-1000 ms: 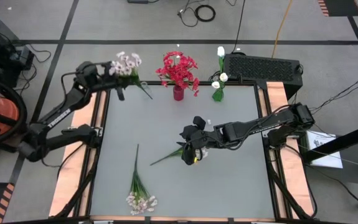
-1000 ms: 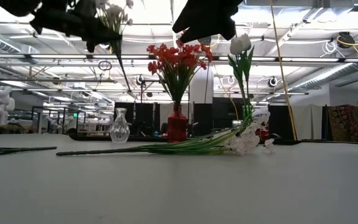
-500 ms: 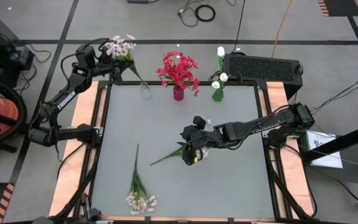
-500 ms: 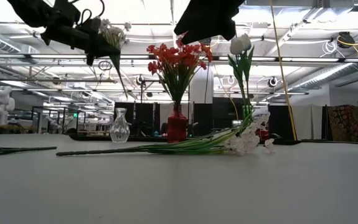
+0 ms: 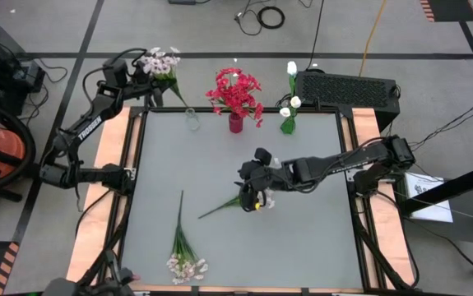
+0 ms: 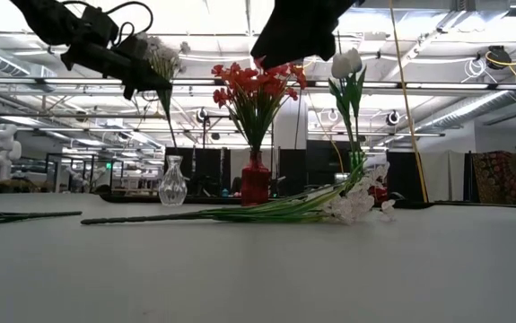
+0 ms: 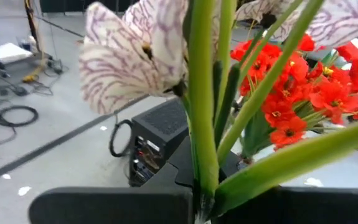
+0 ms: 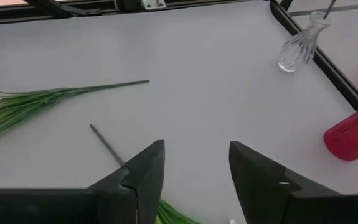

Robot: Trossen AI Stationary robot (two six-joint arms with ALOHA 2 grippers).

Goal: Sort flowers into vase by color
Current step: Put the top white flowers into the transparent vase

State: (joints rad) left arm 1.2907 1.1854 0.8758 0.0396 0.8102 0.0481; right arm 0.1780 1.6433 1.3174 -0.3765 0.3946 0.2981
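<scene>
Grey table (image 5: 302, 238), left claw (image 5: 148, 76) pinching pale flowers (image 5: 160, 62), right claw (image 8: 194, 165) spread per wrist view.

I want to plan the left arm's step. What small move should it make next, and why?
Probably lower the pale pink flower stem toward the clear glass vase: the left claw holds it shut, above and beside the vase, whose neck looks empty.
</scene>
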